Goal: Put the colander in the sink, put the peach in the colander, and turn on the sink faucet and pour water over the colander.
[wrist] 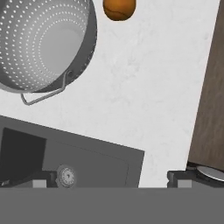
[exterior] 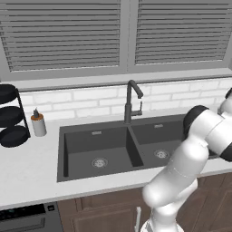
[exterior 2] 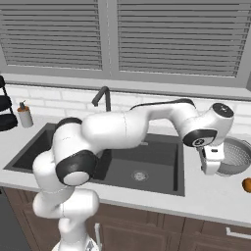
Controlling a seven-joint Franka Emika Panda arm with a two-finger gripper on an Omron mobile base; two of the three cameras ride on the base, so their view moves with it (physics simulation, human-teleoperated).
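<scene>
The silver perforated colander (exterior 2: 237, 155) (wrist: 40, 43) stands on the white counter to the right of the sink (exterior 2: 73, 147) (exterior: 97, 140). A wire handle on it faces the sink. Beside it, nearer the counter's front edge, lies the small orange peach (exterior 2: 247, 185) (wrist: 119, 8). My gripper (exterior 2: 211, 169) (wrist: 110, 181) hangs over the counter between the sink's right rim and the colander, pointing down. Its jaws are open, wide apart, with nothing between them. The dark gooseneck faucet (exterior: 131, 100) (exterior 2: 102, 98) stands behind the sink's divider; no water is running.
At the far left of the counter are black stacked round racks (exterior: 11, 115) and an orange-capped grey soap bottle (exterior: 38, 123) (exterior 2: 24, 115). Wooden cabinet fronts (wrist: 210, 87) drop below the counter's front edge. My arm reaches across the right basin.
</scene>
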